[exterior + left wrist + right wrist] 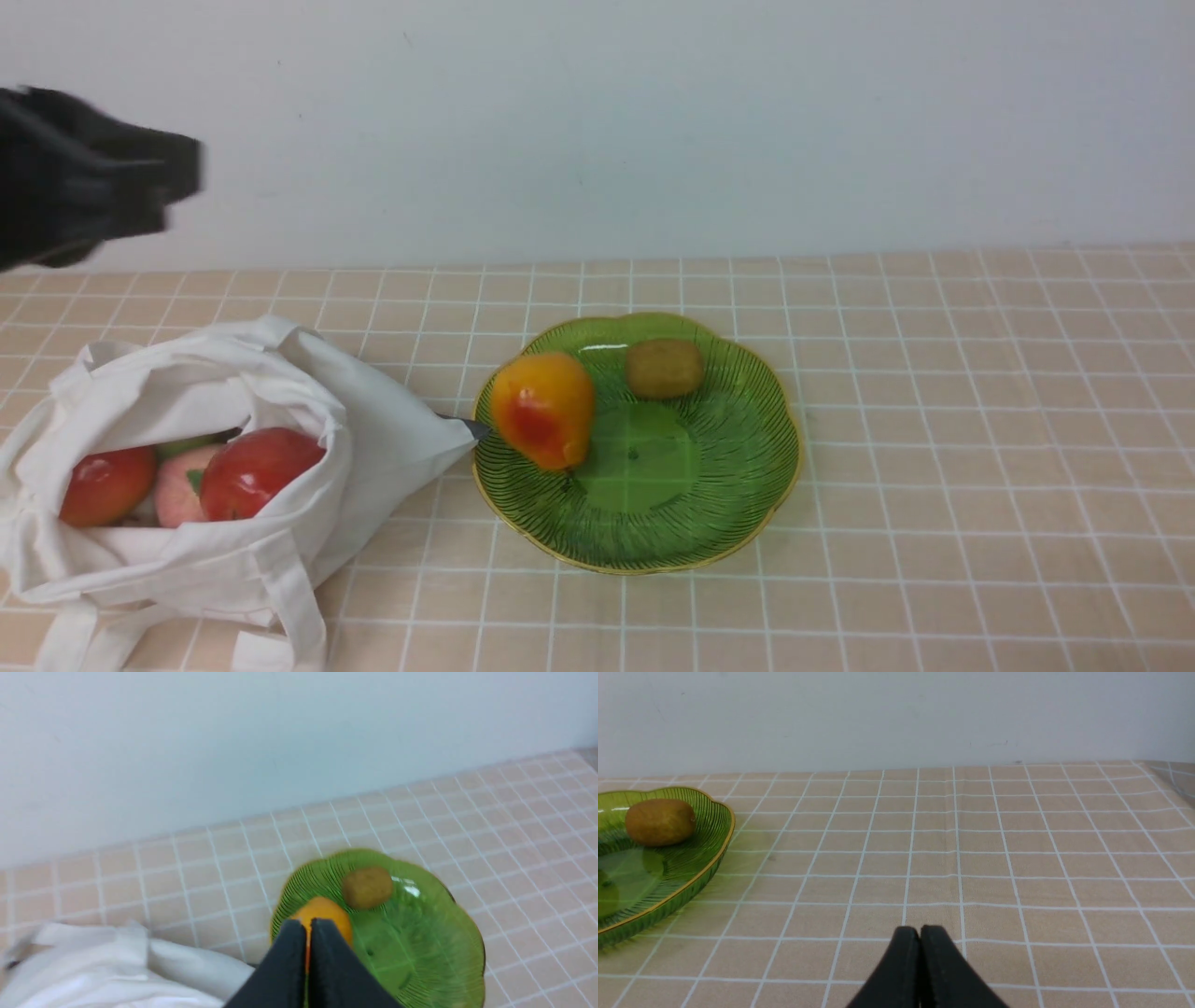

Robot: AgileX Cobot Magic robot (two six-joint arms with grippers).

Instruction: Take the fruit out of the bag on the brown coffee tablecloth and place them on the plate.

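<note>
The left arm's dark end [103, 182] hangs high at the robot's far left, above and behind the white cloth tote bag [280, 448], reaching in from the edge of the front view, blurred and clear of everything on the surface. Its fingers [309, 926] are brought together with nothing held; in the left wrist view they show in front of the pear-shaped fruit and part of the plate. The tote bag lies on the checked tablecloth [934, 467], its mouth facing the robot and its flat straps trailing toward the near edge. Inside are a red apple [110, 485] at the left, a pale pink peach [182, 485] in the middle, a bit of something green behind it, and another red apple [261, 471] at the right. Just right of the bag sits the scalloped green glass plate [644, 532], with the orange-yellow pear-shaped fruit [544, 411] on its left side and a brown, oblong item [665, 368] toward its back. At the right, the right arm's fingers [919, 933] point forward over the tablecloth, closed together and empty.
</note>
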